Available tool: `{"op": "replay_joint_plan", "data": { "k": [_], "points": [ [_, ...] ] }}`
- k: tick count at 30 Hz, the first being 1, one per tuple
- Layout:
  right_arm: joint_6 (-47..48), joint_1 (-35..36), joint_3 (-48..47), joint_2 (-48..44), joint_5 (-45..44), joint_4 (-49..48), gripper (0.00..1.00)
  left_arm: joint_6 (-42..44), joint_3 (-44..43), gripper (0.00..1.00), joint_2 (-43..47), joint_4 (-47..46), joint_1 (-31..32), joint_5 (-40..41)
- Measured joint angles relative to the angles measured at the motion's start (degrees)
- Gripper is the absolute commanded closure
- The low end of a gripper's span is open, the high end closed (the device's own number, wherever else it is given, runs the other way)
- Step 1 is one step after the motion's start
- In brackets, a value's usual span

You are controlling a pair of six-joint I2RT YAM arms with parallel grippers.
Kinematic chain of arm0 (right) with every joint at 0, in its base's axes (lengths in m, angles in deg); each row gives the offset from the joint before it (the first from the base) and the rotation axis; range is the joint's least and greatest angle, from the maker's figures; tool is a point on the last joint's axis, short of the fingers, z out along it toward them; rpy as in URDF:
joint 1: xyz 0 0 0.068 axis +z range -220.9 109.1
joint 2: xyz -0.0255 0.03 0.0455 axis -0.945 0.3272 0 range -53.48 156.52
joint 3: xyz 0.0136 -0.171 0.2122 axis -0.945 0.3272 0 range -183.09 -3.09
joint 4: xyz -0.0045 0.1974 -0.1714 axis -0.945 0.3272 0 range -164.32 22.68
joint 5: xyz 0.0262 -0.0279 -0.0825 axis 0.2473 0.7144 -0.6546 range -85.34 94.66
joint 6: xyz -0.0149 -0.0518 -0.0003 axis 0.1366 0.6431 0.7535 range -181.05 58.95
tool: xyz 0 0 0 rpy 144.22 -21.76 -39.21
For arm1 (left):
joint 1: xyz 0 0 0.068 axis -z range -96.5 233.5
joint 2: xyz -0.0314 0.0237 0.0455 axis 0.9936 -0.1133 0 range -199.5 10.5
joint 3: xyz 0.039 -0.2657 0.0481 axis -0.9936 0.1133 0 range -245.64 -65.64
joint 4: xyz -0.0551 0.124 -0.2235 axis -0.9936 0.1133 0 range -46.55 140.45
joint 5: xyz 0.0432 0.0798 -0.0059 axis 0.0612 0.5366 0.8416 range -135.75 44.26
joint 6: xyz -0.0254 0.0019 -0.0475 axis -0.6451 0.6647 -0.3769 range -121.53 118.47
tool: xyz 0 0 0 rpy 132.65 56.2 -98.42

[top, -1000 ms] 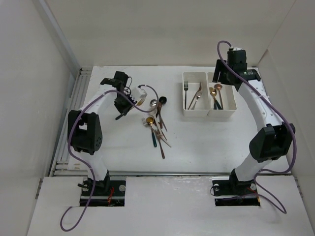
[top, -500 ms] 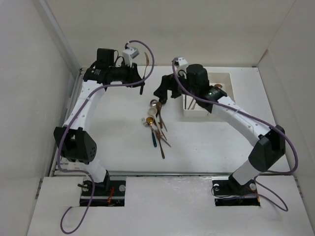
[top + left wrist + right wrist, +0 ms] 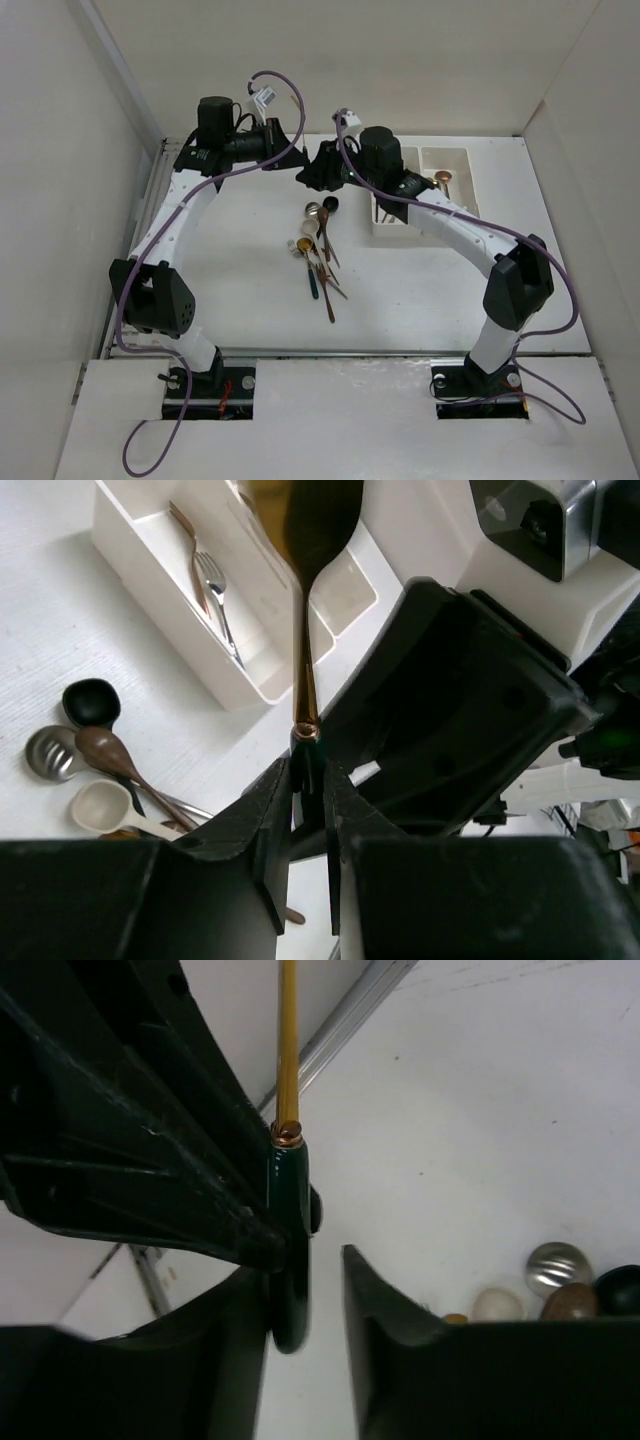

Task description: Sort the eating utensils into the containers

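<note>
Left of the white tray, from above, the left gripper and right gripper meet. Left wrist: its jaws pinch a gold-headed spoon by the handle, head toward the tray. Right wrist: those jaws stand partly open around the same handle, touching on one side only. Letting go before they close would likely drop the spoon short of the tray.

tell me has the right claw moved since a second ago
Yes. The right claw swung left from over the white bins' far right side to just left of them, beside the left claw.
</note>
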Motion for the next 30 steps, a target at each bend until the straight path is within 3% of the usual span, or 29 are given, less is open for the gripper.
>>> {"op": "replay_joint_plan", "data": {
  "k": [1, 3, 5, 6, 7, 8, 9, 15, 20, 24, 25, 26, 28, 29, 30],
  "points": [
    [-0.5, 0.0, -0.2, 0.3, -0.2, -0.4, 0.83, -0.3, 0.1, 1.00, 0.0, -0.2, 0.2, 0.0],
    [-1.4, 0.0, -0.4, 0.7, -0.5, -1.0, 0.99, -0.6, 0.2, 1.00, 0.0, -0.7, 0.2, 0.3],
    [-2.1, 0.1, -0.5, 0.9, -0.8, -1.6, 1.00, -0.4, 0.2, 0.97, 0.0, -0.7, 0.3, 0.5],
    [-2.2, 0.1, -0.5, 0.9, -1.1, -1.7, 1.00, -0.1, 0.2, 0.84, 0.0, -0.5, 0.4, 0.8],
    [-2.3, 0.2, -0.5, 0.9, -1.6, -1.5, 1.00, 0.5, 0.2, 0.66, 0.0, -0.4, 0.7, 1.4],
    [-2.3, 0.3, -0.3, 0.9, -2.0, -1.4, 1.00, 1.4, 0.2, 0.05, 0.0, -0.5, 0.9, 2.5],
    [-2.3, 0.3, -0.1, 0.8, -2.5, -1.3, 1.00, 2.6, 0.1, 0.00, 0.0, -0.3, 1.0, 4.0],
    [-2.7, -3.1, 2.5, -0.4, -13.3, 3.2, 1.00, 7.0, -2.8, 0.00, -0.6, 8.2, 2.3, 15.4],
    [-3.1, -10.7, -1.3, 1.7, -28.4, 18.3, 1.00, 11.1, -3.7, 0.00, -1.0, 13.3, 3.3, 37.8],
    [-2.9, -13.6, -3.6, 7.0, -35.6, 25.6, 0.98, 13.6, -3.7, 0.00, -1.6, 15.1, 3.0, 54.6],
    [-2.9, -13.8, -3.9, 8.6, -36.6, 27.1, 0.93, 14.1, -3.7, 0.00, -1.6, 15.3, 2.9, 57.5],
    [-2.9, -14.0, -4.2, 10.1, -37.3, 28.4, 0.80, 14.6, -3.7, 0.00, -1.7, 15.5, 2.8, 60.5],
    [-2.8, -14.4, -4.9, 12.9, -38.5, 31.2, 0.63, 15.2, -3.7, 0.00, -1.6, 15.6, 2.8, 64.7],
    [-2.8, -14.4, -5.3, 14.1, -39.0, 32.6, 0.43, 15.4, -3.7, 0.00, -1.6, 15.6, 2.8, 66.4],
    [-3.1, -14.6, -5.8, 14.9, -39.6, 33.7, 0.37, 15.7, -3.5, 0.00, -1.6, 15.5, 2.8, 67.5]
  ]
}}
